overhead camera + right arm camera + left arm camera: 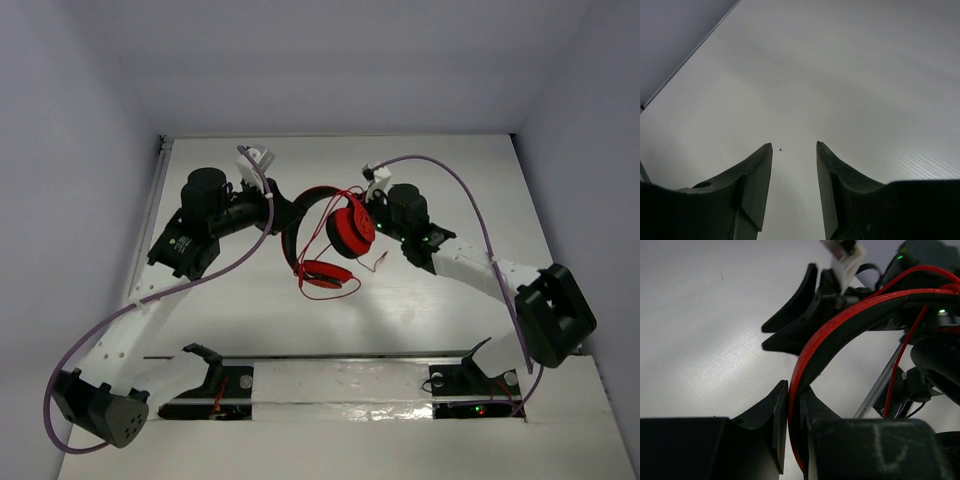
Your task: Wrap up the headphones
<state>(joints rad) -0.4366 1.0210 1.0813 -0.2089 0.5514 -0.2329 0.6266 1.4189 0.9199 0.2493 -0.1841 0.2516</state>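
The red headphones (350,230) are held up above the middle of the table. One round ear cup faces the camera and the other ear cup (326,272) hangs lower. My left gripper (290,220) is shut on the black-and-red headband (305,205). In the left wrist view the headband (850,315) runs out from between my left gripper's (794,390) jaws. The thin red cable (345,290) hangs in loops below the cups and also shows in the left wrist view (905,355). My right gripper (371,213) is open and empty beside the upper cup. In its own view my right gripper (794,147) shows only table between its jaws.
The white table (450,170) is walled by pale panels at the back and sides. Thick purple robot cables (470,195) arc over both arms. The arm bases and a taped strip (340,385) sit at the near edge.
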